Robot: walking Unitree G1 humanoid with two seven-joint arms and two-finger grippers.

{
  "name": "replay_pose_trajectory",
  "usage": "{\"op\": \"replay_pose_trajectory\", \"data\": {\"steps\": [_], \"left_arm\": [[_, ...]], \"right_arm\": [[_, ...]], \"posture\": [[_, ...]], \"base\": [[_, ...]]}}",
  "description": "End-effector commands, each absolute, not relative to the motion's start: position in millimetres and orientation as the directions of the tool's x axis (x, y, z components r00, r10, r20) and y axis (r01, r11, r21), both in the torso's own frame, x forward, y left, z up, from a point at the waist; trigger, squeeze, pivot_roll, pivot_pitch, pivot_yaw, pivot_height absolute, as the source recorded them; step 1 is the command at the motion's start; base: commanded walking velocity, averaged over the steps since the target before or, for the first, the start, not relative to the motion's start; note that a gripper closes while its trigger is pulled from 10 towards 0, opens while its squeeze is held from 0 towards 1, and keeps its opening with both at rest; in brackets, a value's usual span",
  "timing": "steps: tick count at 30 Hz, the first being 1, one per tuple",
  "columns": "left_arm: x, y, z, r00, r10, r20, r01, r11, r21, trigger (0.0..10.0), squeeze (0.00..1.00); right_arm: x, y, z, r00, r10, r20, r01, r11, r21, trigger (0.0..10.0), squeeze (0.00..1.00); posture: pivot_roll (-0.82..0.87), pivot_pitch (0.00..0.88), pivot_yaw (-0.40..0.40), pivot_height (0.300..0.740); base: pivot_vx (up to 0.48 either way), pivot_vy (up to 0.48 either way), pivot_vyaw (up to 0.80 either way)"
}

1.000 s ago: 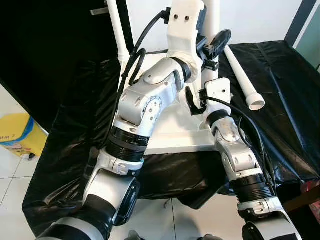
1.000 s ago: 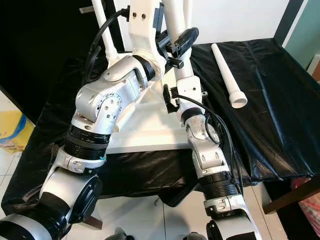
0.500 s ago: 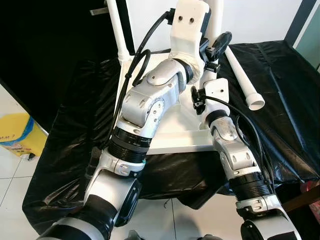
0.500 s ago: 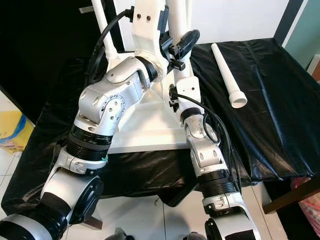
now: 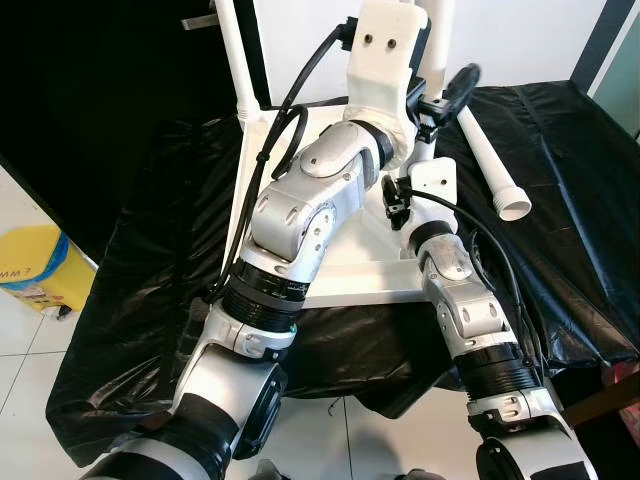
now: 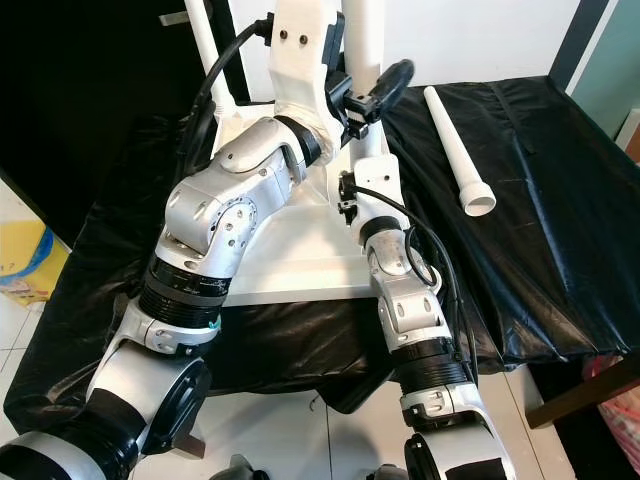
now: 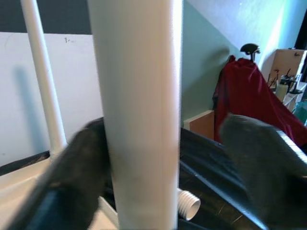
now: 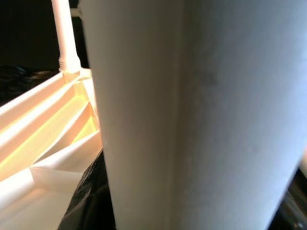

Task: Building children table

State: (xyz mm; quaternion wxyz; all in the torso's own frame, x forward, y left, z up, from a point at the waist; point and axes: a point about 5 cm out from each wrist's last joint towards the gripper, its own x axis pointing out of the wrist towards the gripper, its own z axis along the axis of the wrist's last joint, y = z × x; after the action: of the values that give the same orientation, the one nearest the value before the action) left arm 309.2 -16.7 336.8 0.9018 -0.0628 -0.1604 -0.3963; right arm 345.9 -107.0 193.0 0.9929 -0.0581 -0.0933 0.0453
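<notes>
The main risk, as I judge it, is the upright white leg tipping or cross-threading in its socket: both arms crowd the same post, and if either pushes sideways while the other turns, the leg could seat crooked or drag the upside-down white tabletop across the slippery black sheet. The left gripper has its two black fingers spread wide on either side of the leg; one finger lies against the post, the other stands off it, so it is open and not clamping. The right gripper sits lower on the same leg, pressed so close that I cannot tell whether its fingers are closed on it. A second leg stands already fixed beyond the left gripper, at the tabletop's far corner. A spare leg lies flat on the sheet, well out past the right gripper, threaded end toward the robot.
</notes>
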Motion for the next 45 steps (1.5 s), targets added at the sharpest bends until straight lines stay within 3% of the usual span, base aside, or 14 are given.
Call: {"op": "replay_pose_trajectory", "data": {"steps": [1,5,6,23,36,45], "left_arm": [[305.6,-16.9,340.6,0.598,-0.712,0.367,0.760,0.650,0.023,10.0,1.00],[306.3,-15.7,341.2,0.604,-0.705,0.371,0.754,0.657,0.021,10.0,1.00],[307.2,-14.6,341.2,0.616,-0.697,0.368,0.741,0.671,0.032,10.0,0.00],[315.1,10.1,328.4,0.713,-0.588,0.382,0.658,0.749,-0.076,10.0,0.00],[320.1,26.5,314.5,0.760,-0.539,0.363,0.610,0.785,-0.112,10.0,0.00],[322.7,38.1,291.8,0.809,-0.505,0.303,0.538,0.842,-0.034,10.0,0.00]], "right_arm": [[346.9,-106.3,194.9,0.979,0.094,0.179,-0.077,0.992,-0.101,10.0,0.00],[347.1,-107.3,195.7,0.980,0.087,0.181,-0.070,0.993,-0.094,10.0,0.00],[347.7,-109.3,196.6,0.981,0.071,0.183,-0.057,0.995,-0.081,10.0,0.00],[350.4,-142.2,202.3,0.970,-0.144,0.196,0.132,0.989,0.073,10.0,0.00],[348.0,-145.6,202.2,0.973,-0.126,0.195,0.114,0.991,0.073,10.0,0.00],[341.8,-144.0,207.1,0.968,-0.065,0.241,0.048,0.996,0.073,10.0,0.00]], "posture": [[-0.09,0.038,0.043,0.740],[-0.09,0.038,0.043,0.740],[-0.09,0.045,0.037,0.740],[-0.06,0.058,0.034,0.740],[-0.05,0.065,0.029,0.740],[-0.05,0.070,0.029,0.740]], "base": [[0.000,0.000,0.00],[0.000,0.000,0.00],[0.000,0.000,0.00],[0.000,0.000,0.00],[0.000,0.000,0.00],[0.000,0.000,0.00]]}}
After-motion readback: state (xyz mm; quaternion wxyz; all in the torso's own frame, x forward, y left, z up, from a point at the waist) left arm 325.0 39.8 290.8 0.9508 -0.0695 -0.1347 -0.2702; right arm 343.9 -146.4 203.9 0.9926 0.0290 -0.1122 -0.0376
